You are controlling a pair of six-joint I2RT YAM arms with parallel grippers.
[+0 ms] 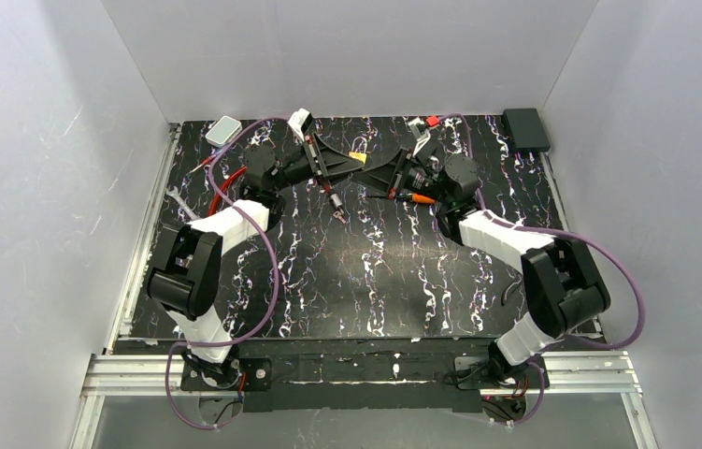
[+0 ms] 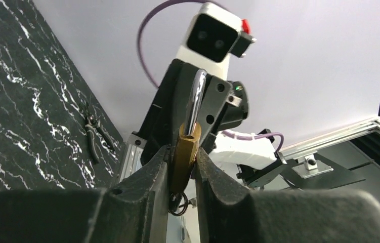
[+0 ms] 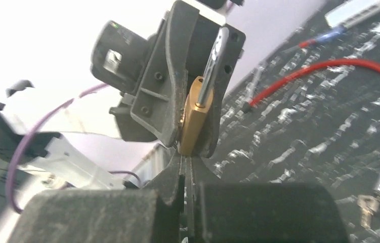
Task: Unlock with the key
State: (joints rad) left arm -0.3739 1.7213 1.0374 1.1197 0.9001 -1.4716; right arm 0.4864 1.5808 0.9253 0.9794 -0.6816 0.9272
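Clamping brass padlock [image 2: 187, 161], left tool [image 2: 182, 156]

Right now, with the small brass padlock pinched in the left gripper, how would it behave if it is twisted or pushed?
The brass padlock looks solid metal: probably rigid and heavy for its size. Its smooth faces are pinched by the left gripper, so a twist might make it slip or pivot. The ring hanging below it would likely swing.

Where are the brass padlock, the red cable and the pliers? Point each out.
brass padlock [image 2: 185, 154], left wrist view, on its brass body.
red cable [image 3: 339, 62], right wrist view, on its arch.
pliers [image 2: 94, 135], left wrist view, on the handles.
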